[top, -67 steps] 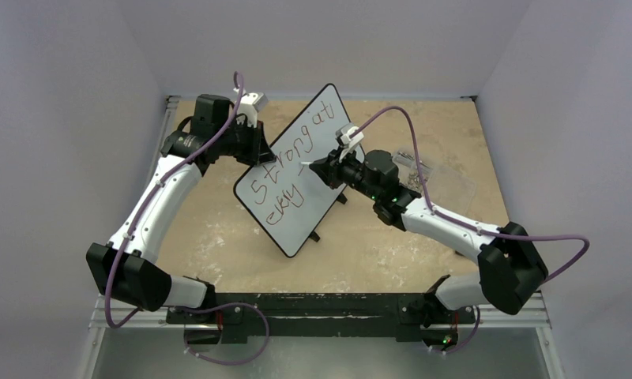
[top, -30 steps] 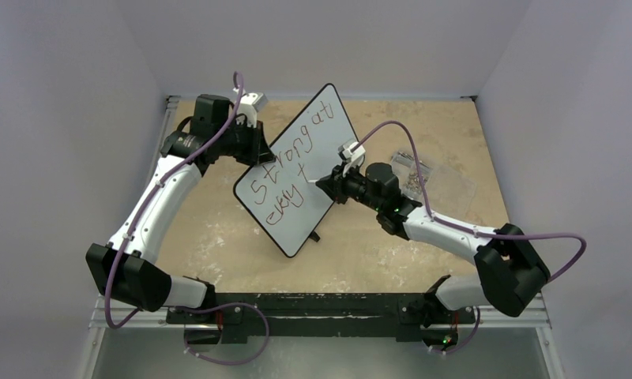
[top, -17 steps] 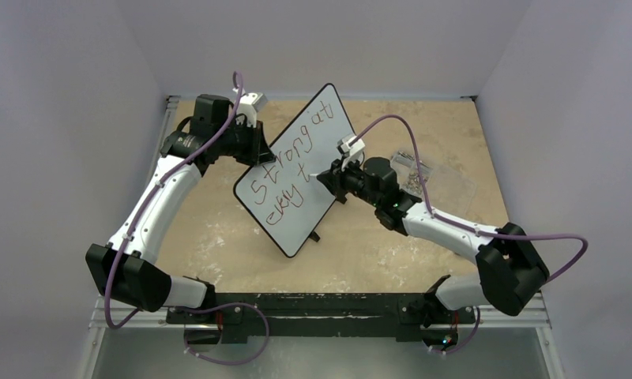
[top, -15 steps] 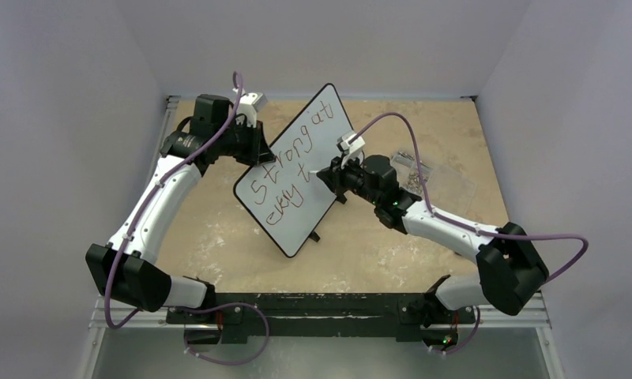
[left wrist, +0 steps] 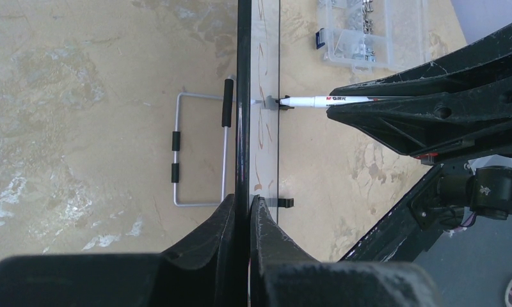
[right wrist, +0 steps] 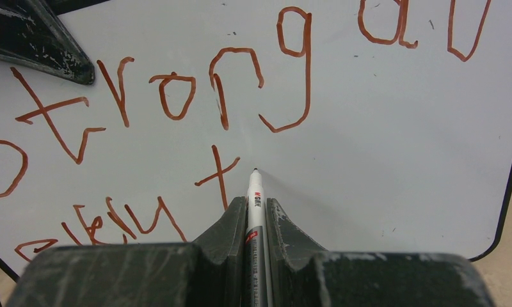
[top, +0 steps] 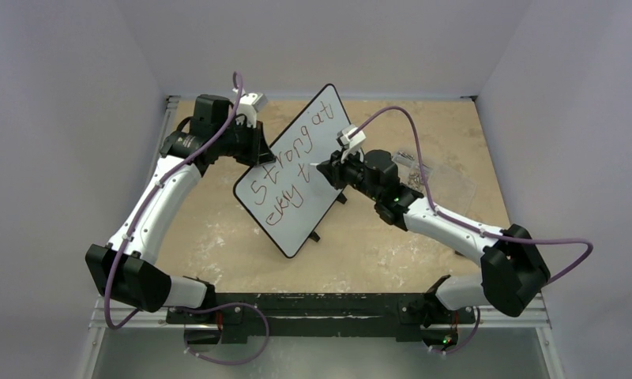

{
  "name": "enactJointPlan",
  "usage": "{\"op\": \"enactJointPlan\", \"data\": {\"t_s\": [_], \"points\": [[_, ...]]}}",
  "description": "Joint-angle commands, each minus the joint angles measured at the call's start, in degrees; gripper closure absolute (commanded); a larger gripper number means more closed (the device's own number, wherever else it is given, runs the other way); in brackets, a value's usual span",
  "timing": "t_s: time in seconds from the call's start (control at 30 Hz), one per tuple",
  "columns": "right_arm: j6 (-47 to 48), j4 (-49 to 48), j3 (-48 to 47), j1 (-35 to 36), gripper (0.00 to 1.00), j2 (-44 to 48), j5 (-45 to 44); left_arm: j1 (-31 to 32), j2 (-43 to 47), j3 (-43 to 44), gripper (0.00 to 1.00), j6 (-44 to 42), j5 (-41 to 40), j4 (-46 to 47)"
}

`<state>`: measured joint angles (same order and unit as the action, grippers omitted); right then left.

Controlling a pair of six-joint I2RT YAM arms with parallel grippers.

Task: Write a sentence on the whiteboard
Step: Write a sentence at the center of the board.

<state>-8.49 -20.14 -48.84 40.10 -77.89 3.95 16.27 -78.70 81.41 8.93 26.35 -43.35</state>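
A new letter t [right wrist: 219,174] is added to the sentence [right wrist: 307,64] on the lower line, after "ekly", where only a short stroke is seen at first. The right gripper [top: 326,168], clamped on the marker [right wrist: 256,192], is carried toward the near side of the whiteboard [right wrist: 381,128] and is then brought back up. The tip is now set just right of the new letter.

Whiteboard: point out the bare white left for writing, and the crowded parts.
On the whiteboard, bare white runs right of the lone t and the marker tip, below the top line, out to the black rim. The left side is crowded: the sentence and the left hand clamping the edge.
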Motion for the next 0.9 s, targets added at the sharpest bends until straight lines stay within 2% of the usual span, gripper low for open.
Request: {"op": "enactJointPlan", "data": {"t_s": [0.0,0.43,0.87], "points": [[0.4,-1.3,-2.4,0.1,1.00,1.4,-1.3,-0.2,2.4,0.3,1.00,-3.0,-3.8,2.1],[0.0,-2.6,-3.3,0.1,1.00,-1.4,-1.4,-0.2,2.4,0.3,1.00,-3.0,-3.9,2.1],[-0.7,-3.4,0.3,0.1,1.00,-1.5,-1.0,-0.2,2.4,0.3,1.00,-3.0,-4.0,2.0]]}}
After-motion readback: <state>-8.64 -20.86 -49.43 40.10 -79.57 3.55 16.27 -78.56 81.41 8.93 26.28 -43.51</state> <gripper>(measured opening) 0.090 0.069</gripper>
